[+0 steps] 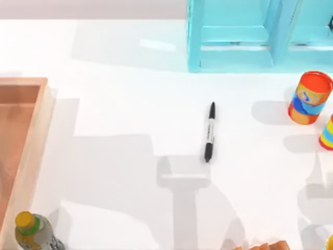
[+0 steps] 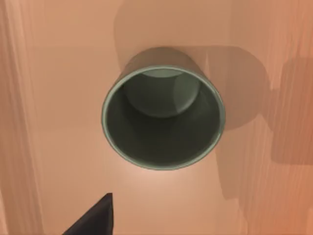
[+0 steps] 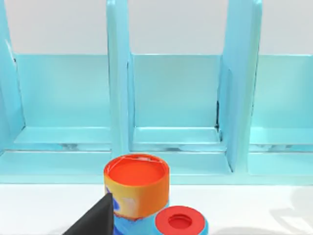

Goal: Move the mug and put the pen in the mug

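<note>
**Lining up on the mug before I reach for it**

My left pincer (image 2: pixel 93 218) hangs over the mug (image 2: pixel 164 110), which stands upright on the floor of the wooden tray (image 1: pixel 23 83) at the table's left. I should centre one finger outside the rim and one inside, then descend straight (whether my pincer is wide or narrow, I cannot tell). The pen (image 1: pixel 209 132) lies mid-table, well apart. My right pincer (image 3: pixel 95 219) waits near the printed cans (image 3: pixel 137 188).

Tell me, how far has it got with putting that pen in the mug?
Nothing looks done yet. The pen lies flat on the white table, untouched. The mug stands upright and empty on a wooden surface, seen from directly above in the left wrist view, not yet gripped. Left: move the mug, then pick up the pen and drop it in.
</note>
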Robot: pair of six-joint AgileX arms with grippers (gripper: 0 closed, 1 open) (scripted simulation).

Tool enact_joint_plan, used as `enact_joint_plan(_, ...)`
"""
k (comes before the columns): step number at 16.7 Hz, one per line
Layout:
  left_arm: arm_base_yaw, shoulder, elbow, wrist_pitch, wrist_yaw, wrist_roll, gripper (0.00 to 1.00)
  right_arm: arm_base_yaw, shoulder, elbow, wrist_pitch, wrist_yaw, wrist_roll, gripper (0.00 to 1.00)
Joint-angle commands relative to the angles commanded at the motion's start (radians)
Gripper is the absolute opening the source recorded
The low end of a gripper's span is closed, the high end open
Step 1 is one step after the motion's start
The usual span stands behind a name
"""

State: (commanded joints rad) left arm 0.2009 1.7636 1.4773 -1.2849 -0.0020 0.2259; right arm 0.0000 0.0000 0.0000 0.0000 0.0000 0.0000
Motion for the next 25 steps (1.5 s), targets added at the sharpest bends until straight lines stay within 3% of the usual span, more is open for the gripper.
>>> enact_joint_plan(5, -0.002, 0.009, -0.038, 0.04, 0.0, -0.002, 1.0, 0.0, 0.0, 0.0, 0.0, 0.0, 0.0, 1.0)
enact_joint_plan(13, 0.004, 0.084, -0.278, 0.366, 0.0, 0.005, 1.0, 0.0, 0.0, 0.0, 0.0, 0.0, 0.0, 1.0)
enact_joint_plan(18, 0.004, 0.09, -0.296, 0.386, 0.0, 0.006, 1.0, 0.0, 0.0, 0.0, 0.0, 0.0, 0.0, 1.0)
enact_joint_plan(25, 0.004, 0.09, -0.296, 0.386, 0.0, 0.006, 0.47, 0.0, 0.0, 0.0, 0.0, 0.0, 0.0, 1.0)
